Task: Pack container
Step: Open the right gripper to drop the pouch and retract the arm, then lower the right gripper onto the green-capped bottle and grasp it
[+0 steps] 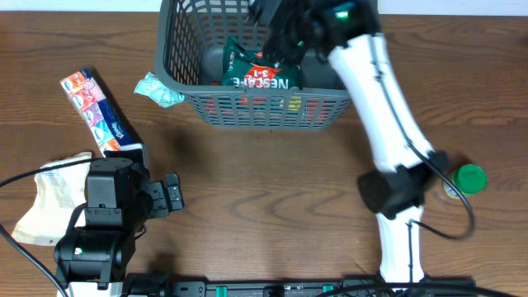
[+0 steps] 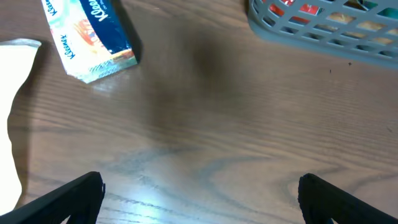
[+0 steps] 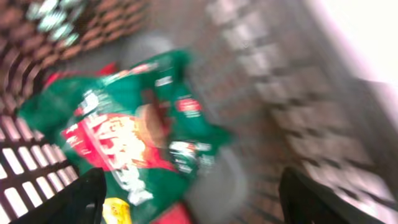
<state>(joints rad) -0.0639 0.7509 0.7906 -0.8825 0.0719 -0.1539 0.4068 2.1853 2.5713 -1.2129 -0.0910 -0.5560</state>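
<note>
The dark grey slotted basket (image 1: 247, 103) stands at the top middle of the table. Inside lies a green and red Nescafe packet (image 1: 262, 73), also in the right wrist view (image 3: 134, 134), on red and yellow packets. My right gripper (image 1: 280, 33) is open over the basket's inside, above the packet and holding nothing; its fingers (image 3: 189, 199) frame the packet in a blurred view. My left gripper (image 1: 172, 196) is open and empty high over bare wood (image 2: 199, 196). The basket's corner (image 2: 323, 31) shows at the top right of the left wrist view.
A Kleenex tissue box (image 1: 97, 111) lies at the left, also in the left wrist view (image 2: 93, 37). A teal packet (image 1: 159, 89) lies by the basket's left corner. A cream pouch (image 1: 49, 198) lies at far left. A green-capped bottle (image 1: 469, 179) stands at the right.
</note>
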